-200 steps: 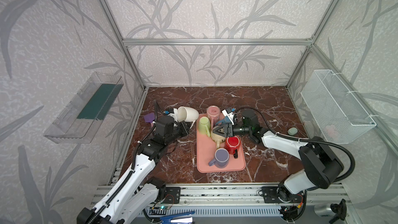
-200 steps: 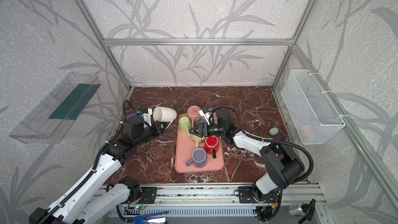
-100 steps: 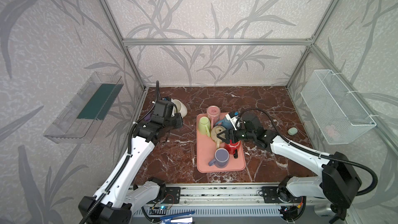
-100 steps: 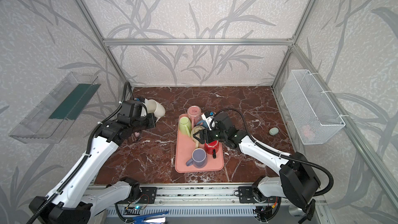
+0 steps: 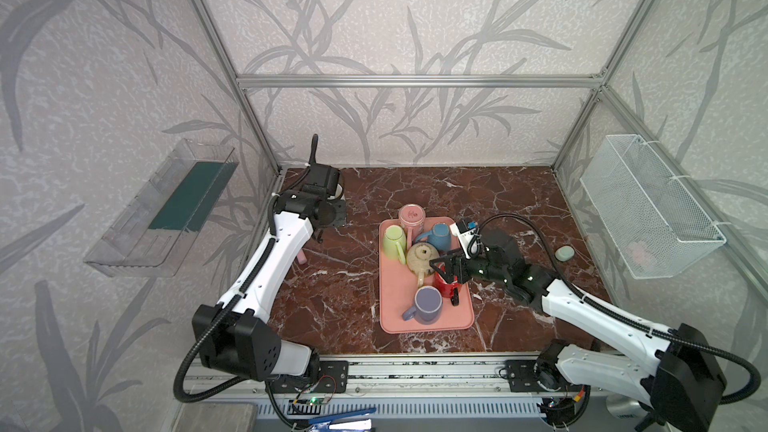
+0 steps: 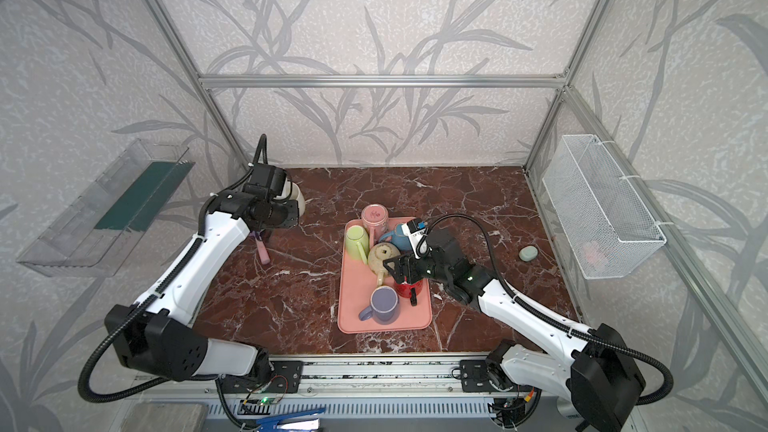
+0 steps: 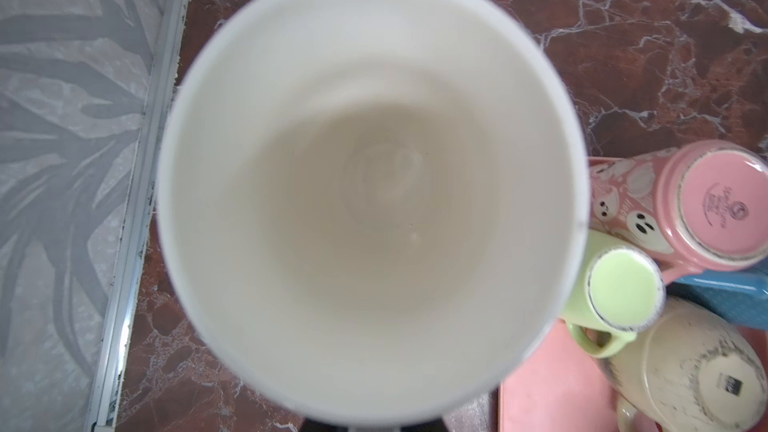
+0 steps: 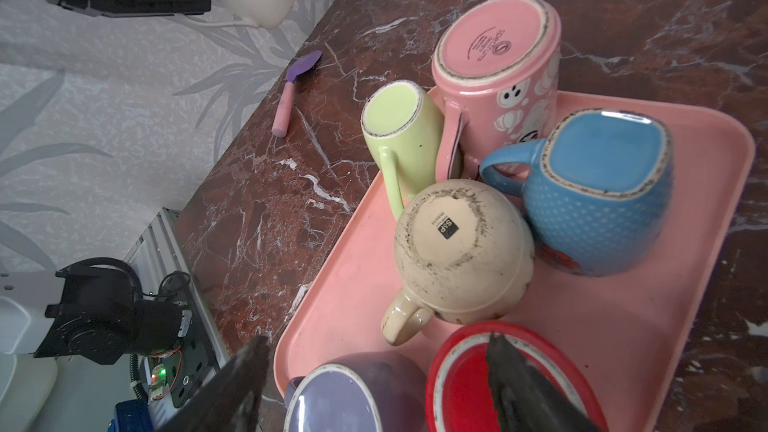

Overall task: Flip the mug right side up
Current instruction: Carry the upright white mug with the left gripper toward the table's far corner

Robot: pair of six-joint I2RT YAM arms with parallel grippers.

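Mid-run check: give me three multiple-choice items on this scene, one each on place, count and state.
1. Where is the white mug? A in the wall shelf; B in the left gripper, by the far-left corner; C in the wire basket.
2. How many mugs at the tray stand base up? A one; B four; C six.
3. The right gripper is: A shut on the purple mug; B shut on the spatula; C open over the red mug.
B: a top view shows that gripper holding it. B: pink mug, green mug, blue mug, beige mug show bases. C: its jaws stand apart above the red rim.
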